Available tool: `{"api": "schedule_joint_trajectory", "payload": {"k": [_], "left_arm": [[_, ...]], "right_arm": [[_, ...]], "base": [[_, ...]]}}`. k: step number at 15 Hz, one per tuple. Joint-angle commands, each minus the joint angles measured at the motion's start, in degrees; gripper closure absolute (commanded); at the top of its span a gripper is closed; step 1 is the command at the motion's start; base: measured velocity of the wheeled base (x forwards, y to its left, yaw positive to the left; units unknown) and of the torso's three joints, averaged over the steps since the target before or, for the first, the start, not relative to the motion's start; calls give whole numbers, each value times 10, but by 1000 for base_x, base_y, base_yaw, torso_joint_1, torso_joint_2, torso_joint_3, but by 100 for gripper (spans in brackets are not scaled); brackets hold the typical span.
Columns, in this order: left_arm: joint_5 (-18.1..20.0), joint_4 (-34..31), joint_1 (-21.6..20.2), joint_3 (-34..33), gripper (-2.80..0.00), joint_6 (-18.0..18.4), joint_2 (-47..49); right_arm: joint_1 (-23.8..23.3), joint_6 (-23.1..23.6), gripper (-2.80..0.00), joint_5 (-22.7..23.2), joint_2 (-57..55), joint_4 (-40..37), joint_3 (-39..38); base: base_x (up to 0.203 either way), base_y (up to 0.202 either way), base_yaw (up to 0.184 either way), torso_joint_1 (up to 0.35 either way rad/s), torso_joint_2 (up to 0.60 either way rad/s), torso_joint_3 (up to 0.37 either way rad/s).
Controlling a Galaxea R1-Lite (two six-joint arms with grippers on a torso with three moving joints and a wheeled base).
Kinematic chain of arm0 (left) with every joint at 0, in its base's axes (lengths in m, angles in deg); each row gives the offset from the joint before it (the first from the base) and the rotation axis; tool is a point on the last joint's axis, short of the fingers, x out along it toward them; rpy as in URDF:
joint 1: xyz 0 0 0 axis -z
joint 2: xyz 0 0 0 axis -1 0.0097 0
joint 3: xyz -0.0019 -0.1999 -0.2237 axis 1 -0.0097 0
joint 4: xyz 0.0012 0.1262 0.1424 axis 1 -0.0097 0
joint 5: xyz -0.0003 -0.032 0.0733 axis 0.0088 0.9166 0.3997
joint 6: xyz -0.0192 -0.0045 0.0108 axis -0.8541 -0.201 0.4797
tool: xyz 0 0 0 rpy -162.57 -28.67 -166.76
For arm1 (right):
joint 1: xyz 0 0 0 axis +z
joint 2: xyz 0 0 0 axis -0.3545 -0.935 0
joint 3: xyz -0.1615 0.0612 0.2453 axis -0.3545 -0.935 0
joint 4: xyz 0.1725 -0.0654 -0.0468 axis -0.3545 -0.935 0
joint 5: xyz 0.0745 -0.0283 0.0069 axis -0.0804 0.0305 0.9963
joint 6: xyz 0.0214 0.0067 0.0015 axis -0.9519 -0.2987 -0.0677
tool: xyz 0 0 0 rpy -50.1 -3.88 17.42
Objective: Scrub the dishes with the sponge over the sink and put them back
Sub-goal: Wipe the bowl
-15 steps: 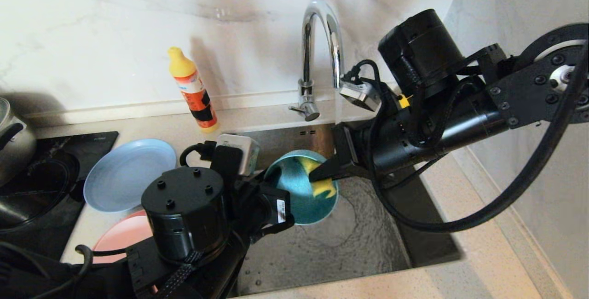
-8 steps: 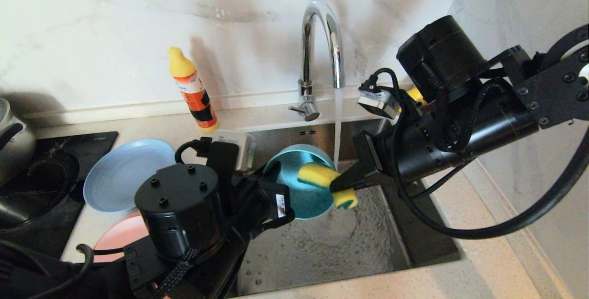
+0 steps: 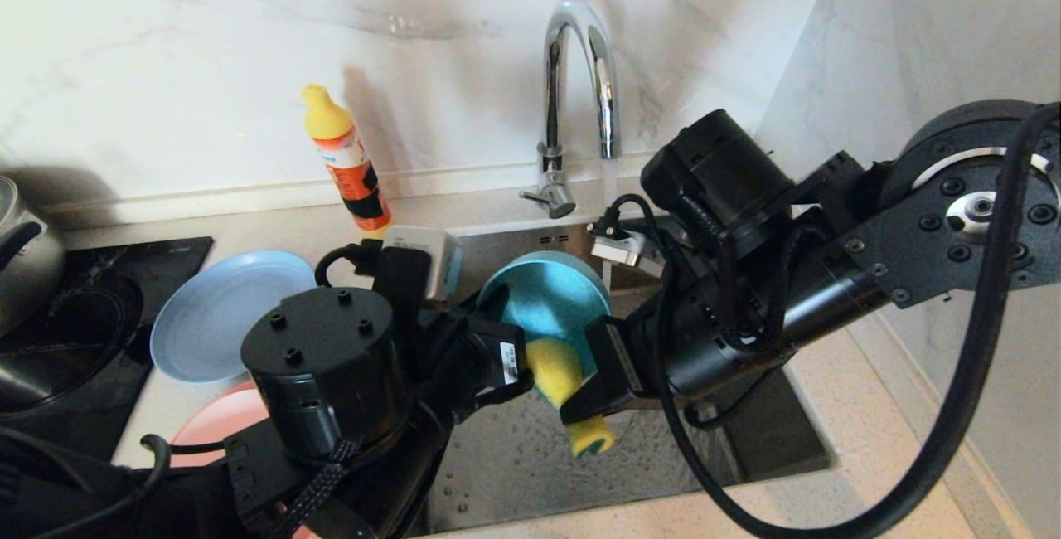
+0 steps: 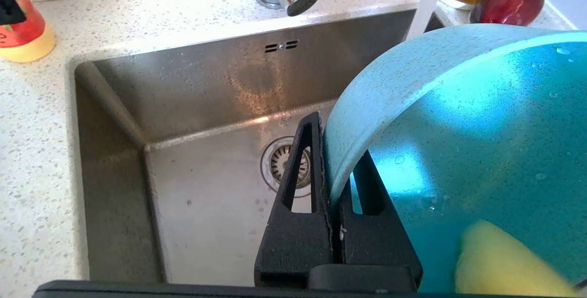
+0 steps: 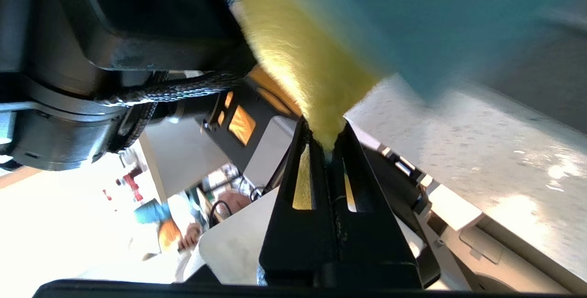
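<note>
Bowl (image 3: pixel 543 298) – teal, held tilted over the sink (image 3: pixel 530 456), its inside facing the right arm. Left tool (image 4: pixel 331 183) is clamped on the bowl's rim, one finger inside, one outside. Sponge (image 3: pixel 564 381) sits at the bowl's lower edge, yellow w/ green side at the low end; right tool (image 5: pixel 326 144) is pinched tight on its middle, coming in from the right, well above the sink floor. Whether the sponge presses the bowl's surface or only overlaps it, can't tell – the right wrist view is blurred there.

Water runs from the faucet (image 3: pixel 580 83) behind the bowl. Drain strainer (image 4: pixel 289 165) shows in the basin below the left tool.

On the tabletop left of the sink: grey-blue plate (image 3: pixel 224 315), and near it, partly hidden by the left arm, a salmon plate (image 3: pixel 220 423). Detergent bottle (image 3: pixel 344 162) stands upright by the wall. Stovetop (image 3: pixel 83 340) w/ a pot (image 3: pixel 25 249) at far left.
</note>
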Motion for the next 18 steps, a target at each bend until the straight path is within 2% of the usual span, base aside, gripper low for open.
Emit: {"api": "schedule_joint_trajectory", "payload": {"k": [1,4,9,18], "left_arm": [[-1,4,0,1,0,-1,2],[-1,4,-1,-1,0,-1,2],[-1,5,-1,-7,0,-3,1],[-2,6,-1,-7,0,-3,0]], "right_arm": [[14,-3,0,2,-14,-1,18],[11,-6,0,0,-14,-2,57],[-38,-7,0,1,2,-6,84],[-94,-6,0,2,35,-25,116]], "base": [[0,0,0,0,0,0],[0,0,0,0,0,0],[0,0,0,0,0,0],[0,0,0,0,0,0]]}}
